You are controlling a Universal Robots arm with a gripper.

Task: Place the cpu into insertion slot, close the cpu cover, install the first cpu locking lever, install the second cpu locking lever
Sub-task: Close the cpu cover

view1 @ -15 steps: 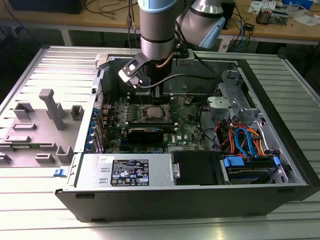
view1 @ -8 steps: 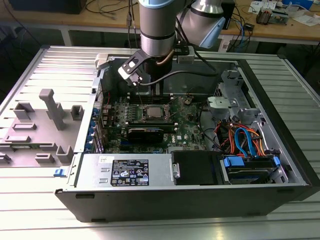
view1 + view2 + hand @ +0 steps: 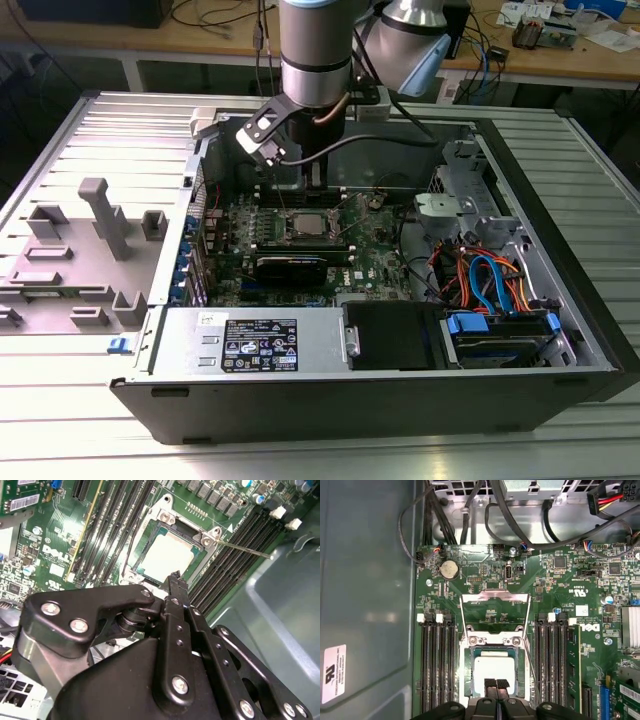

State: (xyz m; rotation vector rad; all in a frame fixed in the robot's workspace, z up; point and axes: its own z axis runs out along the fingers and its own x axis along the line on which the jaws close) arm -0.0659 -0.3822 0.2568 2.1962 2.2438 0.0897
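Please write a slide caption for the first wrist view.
Shut claw over the cpu in the insertion slot, cpu cover open.

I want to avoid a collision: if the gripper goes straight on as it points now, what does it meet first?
Most likely the cpu, lying in the insertion slot just beyond the tips of the gripper. The cpu cover stands open, out of that line. The gap between them is unclear.

The gripper (image 3: 175, 576), jaws pressed together, points at the cpu (image 3: 167, 555), which lies flat in the insertion slot (image 3: 181, 527) just ahead of the jaws. 2 banks of black memory slots (image 3: 235, 555) flank them.
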